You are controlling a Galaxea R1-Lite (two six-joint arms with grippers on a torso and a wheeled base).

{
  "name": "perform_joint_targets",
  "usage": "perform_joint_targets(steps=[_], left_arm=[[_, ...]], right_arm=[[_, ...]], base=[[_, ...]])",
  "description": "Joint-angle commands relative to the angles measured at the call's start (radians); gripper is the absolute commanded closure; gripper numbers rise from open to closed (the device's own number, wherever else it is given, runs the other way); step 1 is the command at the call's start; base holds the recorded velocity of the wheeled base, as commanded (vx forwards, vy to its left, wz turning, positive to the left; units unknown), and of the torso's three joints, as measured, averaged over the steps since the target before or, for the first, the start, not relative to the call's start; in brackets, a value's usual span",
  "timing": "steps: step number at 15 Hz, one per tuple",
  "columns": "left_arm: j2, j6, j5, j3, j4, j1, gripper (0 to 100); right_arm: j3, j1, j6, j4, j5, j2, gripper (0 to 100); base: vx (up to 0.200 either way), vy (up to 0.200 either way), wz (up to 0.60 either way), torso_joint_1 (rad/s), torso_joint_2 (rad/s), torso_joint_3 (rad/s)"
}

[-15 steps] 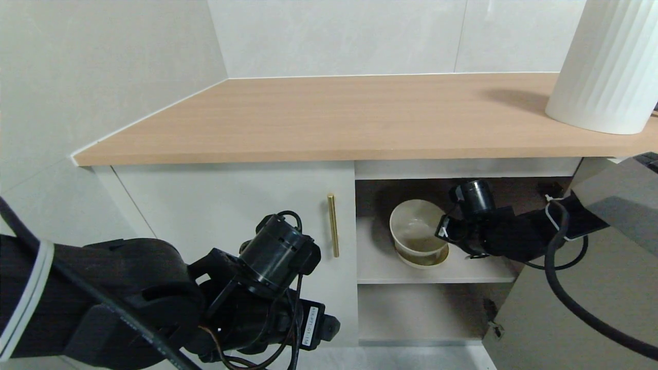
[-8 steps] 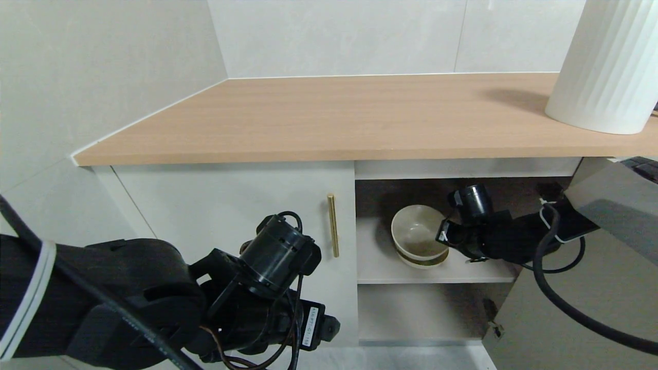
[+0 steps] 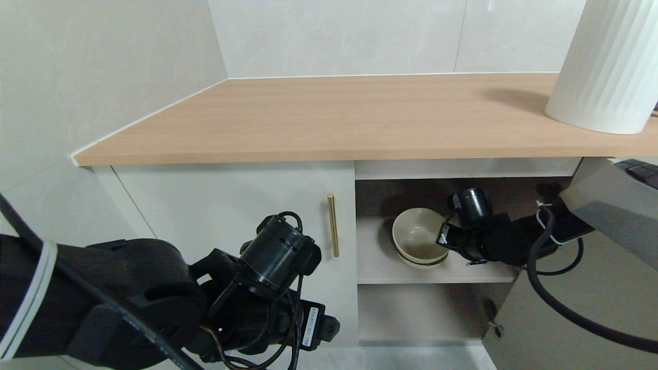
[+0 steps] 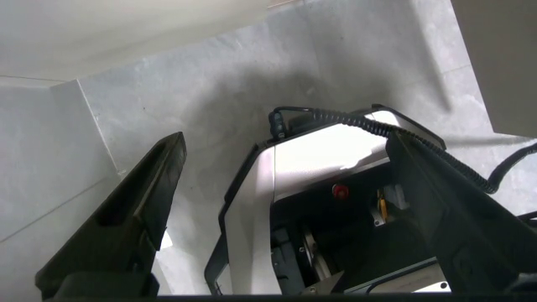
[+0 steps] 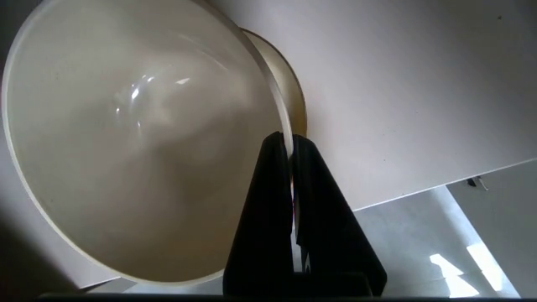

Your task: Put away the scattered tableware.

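Observation:
Inside the open cabinet, a cream bowl [image 3: 416, 237] rests tilted in another bowl [image 3: 422, 262] on the upper shelf [image 3: 375, 267]. My right gripper [image 3: 443, 237] is shut on the cream bowl's rim at its right side. The right wrist view shows the two black fingers [image 5: 285, 210] pinching the thin rim of the cream bowl [image 5: 143, 143], with the lower bowl's edge [image 5: 289, 75] behind it. My left gripper [image 4: 277, 218] hangs low in front of the closed left door, open, with nothing between its fingers and the floor beyond.
A wooden countertop [image 3: 329, 118] runs above the cabinet, with a white ribbed vase [image 3: 606, 67] at its right end. The closed left door [image 3: 231, 216] has a brass handle [image 3: 333, 225]. The opened right door [image 3: 591, 288] stands at the right. A lower shelf [image 3: 421, 313] lies below.
My right gripper has lowered the cream bowl into the bowl beneath it and levelled it somewhat. The left arm has stayed still.

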Motion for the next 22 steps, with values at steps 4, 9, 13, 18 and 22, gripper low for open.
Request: perform_joint_targets(steps=[4,9,13,18,22], left_arm=[[0.001,-0.001,0.000,0.000,0.000,0.000,0],[0.001,-0.001,0.000,0.000,0.000,0.000,0],[-0.011,-0.005,0.003,-0.003,-0.002,0.012,0],[-0.186,-0.021,0.052,-0.005,-0.002,0.101,0],[-0.433,-0.011,0.112,0.078,0.003,0.175,0]], right_arm=[[0.000,0.000,0.000,0.000,0.000,0.001,0],[0.002,0.000,0.000,0.000,0.000,-0.004,0],[0.009,0.003,-0.002,0.009,0.001,-0.025,0],[0.177,0.060,-0.034,0.015,0.015,-0.234,0],[0.393,0.114,-0.148,0.126,0.144,-0.610,0]], base=[[0.000,0.000,0.00,0.000,0.00,0.000],[0.000,0.000,0.00,0.000,0.00,0.000],[0.000,0.000,0.00,0.000,0.00,0.000],[0.000,0.000,0.00,0.000,0.00,0.000],[0.000,0.000,0.00,0.000,0.00,0.000]])
